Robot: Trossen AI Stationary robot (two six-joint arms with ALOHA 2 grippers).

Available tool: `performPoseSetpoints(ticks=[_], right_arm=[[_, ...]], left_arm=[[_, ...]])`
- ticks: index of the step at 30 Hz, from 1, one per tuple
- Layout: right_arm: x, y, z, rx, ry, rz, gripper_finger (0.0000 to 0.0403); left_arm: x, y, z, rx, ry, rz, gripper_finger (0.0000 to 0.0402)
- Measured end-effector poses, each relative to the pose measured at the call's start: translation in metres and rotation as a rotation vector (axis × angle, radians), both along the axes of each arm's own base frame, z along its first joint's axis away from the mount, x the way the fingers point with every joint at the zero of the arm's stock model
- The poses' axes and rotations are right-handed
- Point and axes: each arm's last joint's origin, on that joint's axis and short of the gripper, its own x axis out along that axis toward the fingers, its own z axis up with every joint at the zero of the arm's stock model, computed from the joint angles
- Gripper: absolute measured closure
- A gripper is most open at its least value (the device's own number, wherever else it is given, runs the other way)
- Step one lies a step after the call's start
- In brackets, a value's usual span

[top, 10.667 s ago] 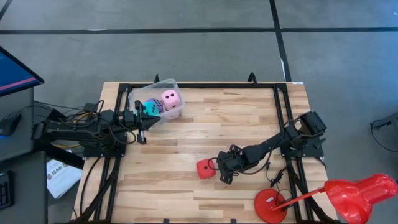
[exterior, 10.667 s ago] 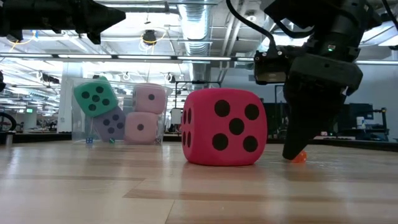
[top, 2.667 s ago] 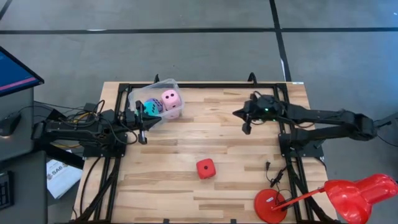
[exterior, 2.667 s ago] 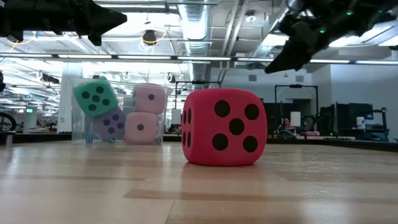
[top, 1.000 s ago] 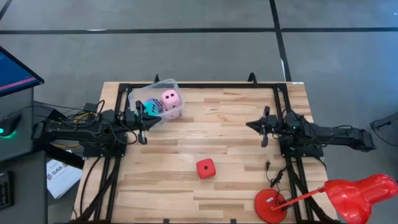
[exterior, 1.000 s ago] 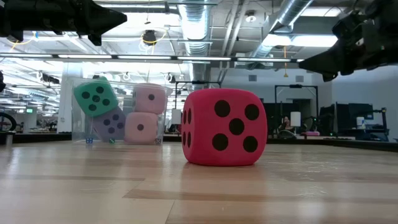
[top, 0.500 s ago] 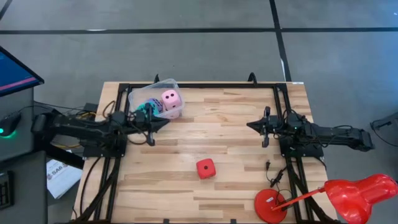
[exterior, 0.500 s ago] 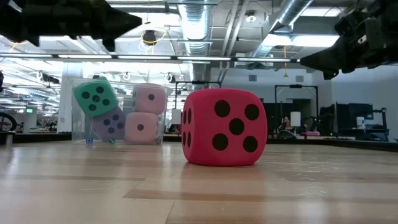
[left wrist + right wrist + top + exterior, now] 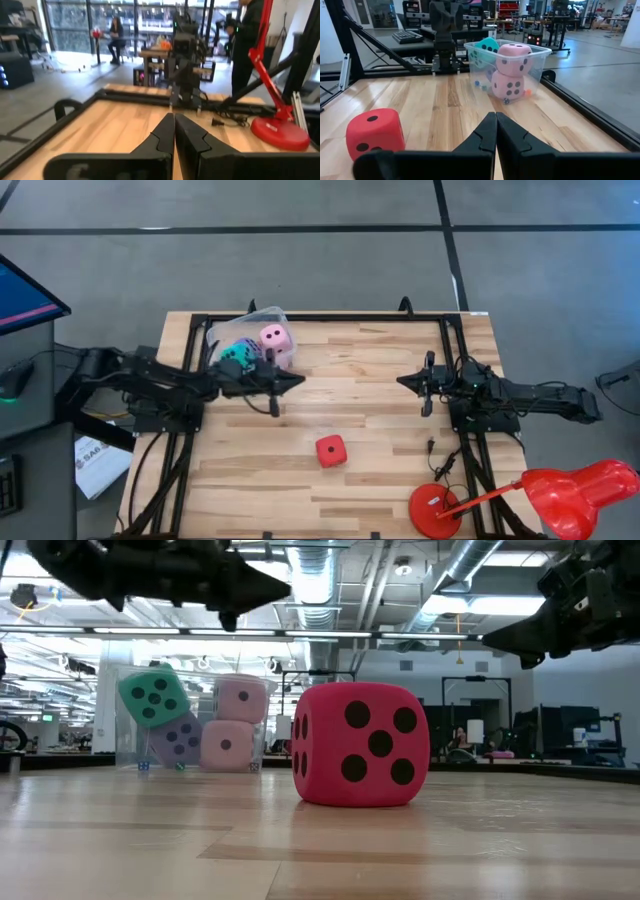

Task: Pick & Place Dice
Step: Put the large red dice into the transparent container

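A red die (image 9: 331, 450) sits alone on the wooden table, near the middle toward the near edge; it fills the centre of the low view (image 9: 360, 745). A clear tub (image 9: 252, 330) at the far left holds a cyan die (image 9: 153, 695), a violet die (image 9: 180, 737) and two pale pink dice (image 9: 240, 698), stacked. My left gripper (image 9: 300, 380) is shut and level in the air just right of the tub, holding nothing. My right gripper (image 9: 400, 380) hovers shut and level at the right side, also holding nothing.
A red desk lamp (image 9: 560, 495) stands at the near right corner, with a small plug and cord (image 9: 432, 448) beside it. Black frame rails (image 9: 455, 350) run along the table's sides. A person (image 9: 250, 40) stands beyond the table's right edge.
My left gripper has travelled level toward the table's right edge, from beside the tub's near side to a spot past the tub, staying shut. The big dice and tub have not moved, but a small orange die has gone from the table into the tub.
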Motion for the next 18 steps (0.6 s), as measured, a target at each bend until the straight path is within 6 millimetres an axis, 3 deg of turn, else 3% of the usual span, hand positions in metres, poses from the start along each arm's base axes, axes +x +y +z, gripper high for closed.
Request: performPoseSetpoints(ticks=[8, 18], right_arm=[[0.000, 0.000, 0.001, 0.000, -0.005, 0.000, 0.0400], [0.000, -0.001, 0.001, -0.003, -0.007, -0.026, 0.0400]], left_arm=[[0.027, -0.004, 0.012, 0.000, 0.164, 0.005, 0.0401], [0.034, -0.010, 0.030, 0.017, 0.180, 0.083, 0.0401]])
